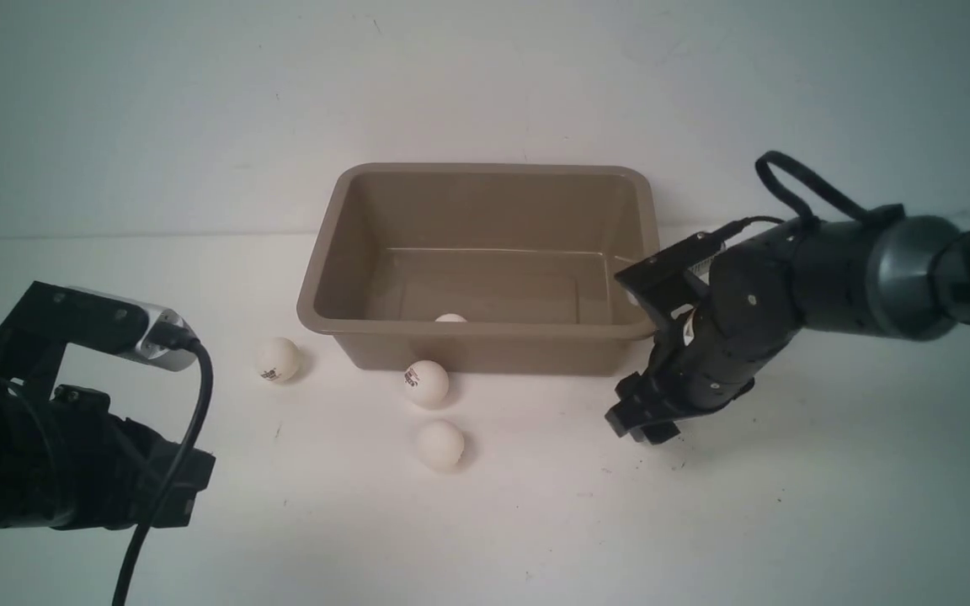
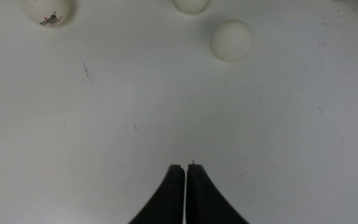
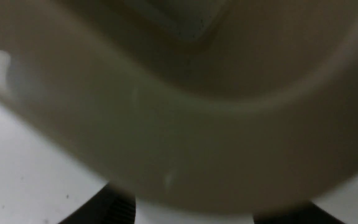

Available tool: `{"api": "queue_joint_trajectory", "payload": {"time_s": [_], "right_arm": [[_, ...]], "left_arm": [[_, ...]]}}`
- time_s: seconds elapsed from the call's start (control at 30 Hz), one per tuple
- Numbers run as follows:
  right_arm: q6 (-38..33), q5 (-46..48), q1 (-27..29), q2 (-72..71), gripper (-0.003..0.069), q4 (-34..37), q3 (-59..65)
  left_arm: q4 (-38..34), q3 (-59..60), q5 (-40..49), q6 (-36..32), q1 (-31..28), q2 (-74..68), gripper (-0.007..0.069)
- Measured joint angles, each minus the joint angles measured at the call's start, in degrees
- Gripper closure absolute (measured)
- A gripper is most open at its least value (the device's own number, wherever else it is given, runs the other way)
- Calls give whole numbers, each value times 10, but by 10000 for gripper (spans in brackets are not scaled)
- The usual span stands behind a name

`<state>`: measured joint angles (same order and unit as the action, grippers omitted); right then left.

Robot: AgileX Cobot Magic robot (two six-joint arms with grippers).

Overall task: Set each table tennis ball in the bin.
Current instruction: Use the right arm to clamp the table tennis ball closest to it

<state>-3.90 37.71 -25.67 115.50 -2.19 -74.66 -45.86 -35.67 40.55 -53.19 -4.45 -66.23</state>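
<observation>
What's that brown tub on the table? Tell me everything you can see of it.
The bin is a tan-brown rectangular tub, plastic by its look, with rounded corners, sloping walls and a flat flared rim. It stands upright and open on the white table. One off-white ball lies inside by the near wall. The right gripper hangs open by its near right corner.

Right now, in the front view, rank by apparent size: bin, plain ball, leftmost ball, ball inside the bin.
1. bin
2. plain ball and leftmost ball, alike
3. ball inside the bin, only its top shows
</observation>
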Motion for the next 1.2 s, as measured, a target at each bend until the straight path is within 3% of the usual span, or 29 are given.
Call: {"api": "queue_joint_trajectory", "payload": {"time_s": [0.37, 0.47, 0.57, 0.8, 1.03, 1.2], "right_arm": [[7, 59, 0, 63, 202, 7, -103], [10, 62, 0, 66, 230, 7, -107], [11, 69, 0, 66, 308, 8, -109], [2, 99, 0, 63, 306, 11, -111], [-44, 178, 0, 25, 306, 70, -111], [-84, 170, -9, -48, 306, 115, -111]], "left_arm": [[0, 0, 9, 0, 0, 0, 629], [0, 0, 11, 0, 0, 0, 629], [0, 0, 11, 0, 0, 0, 629], [0, 0, 11, 0, 0, 0, 629], [0, 0, 11, 0, 0, 0, 629], [1, 0, 11, 0, 0, 0, 629]]}}
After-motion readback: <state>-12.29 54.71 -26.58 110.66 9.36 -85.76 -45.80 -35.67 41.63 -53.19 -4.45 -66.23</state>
